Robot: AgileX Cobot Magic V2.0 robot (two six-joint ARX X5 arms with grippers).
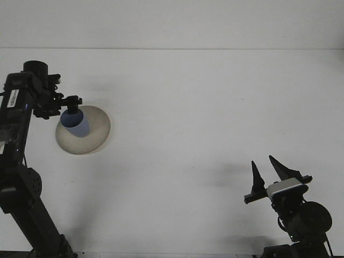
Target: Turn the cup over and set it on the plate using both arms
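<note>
Left tool (71,108) clamped on the blue cup (76,124) over the beige plate (92,141); right tool (271,173) apart, near the white bench's (204,107) front edge.

A plain white table (204,118) fills the view. A beige plate (94,137) lies directly on it at the left side.

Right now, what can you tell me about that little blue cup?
The blue cup is small, plain and matte, perhaps plastic. It sits over the left part of the round beige plate, slightly tilted. The left gripper is at its top; whether it rests fully on the plate is unclear.
</note>
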